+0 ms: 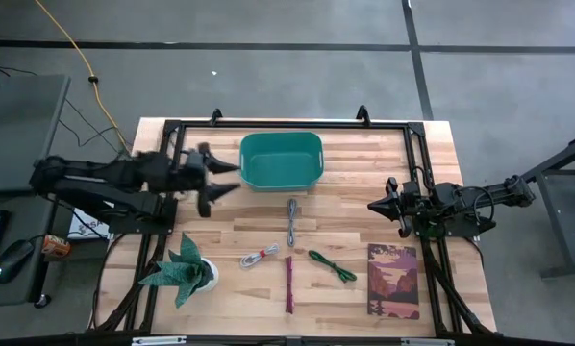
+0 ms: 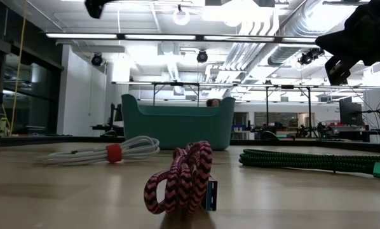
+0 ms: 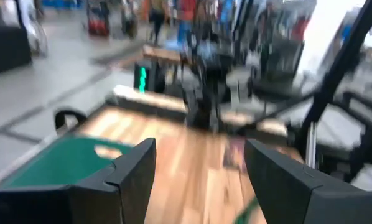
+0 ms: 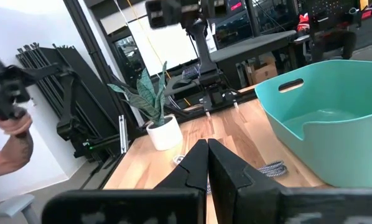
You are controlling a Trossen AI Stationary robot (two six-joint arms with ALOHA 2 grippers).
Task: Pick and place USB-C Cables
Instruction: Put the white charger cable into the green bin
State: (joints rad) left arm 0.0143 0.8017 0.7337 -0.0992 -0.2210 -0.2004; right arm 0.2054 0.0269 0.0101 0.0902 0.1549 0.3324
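Four short cable bundles lie flat on the wooden table, and no gripper touches them. They are the grey one (image 1: 292, 221), the white one with a red band (image 1: 259, 256) (image 2: 107, 151), the dark maroon one (image 1: 289, 284) (image 2: 183, 184) and the green one (image 1: 332, 265) (image 2: 317, 160). My left gripper (image 1: 232, 178) (image 3: 201, 180) is open and held in the air just left of the teal bin (image 1: 282, 159). My right gripper (image 1: 372, 205) (image 4: 208, 158) is shut, empty, and off to the right of the cables. A short piece of the grey cable (image 4: 270, 168) shows past its fingers.
The teal bin (image 2: 177, 124) (image 4: 335, 118) (image 3: 55, 162) stands at the far middle of the table. A potted plant (image 1: 187, 274) (image 4: 153, 106) is at the near left and a picture book (image 1: 393, 281) at the near right. A person's hand (image 4: 12, 127) shows beyond the table.
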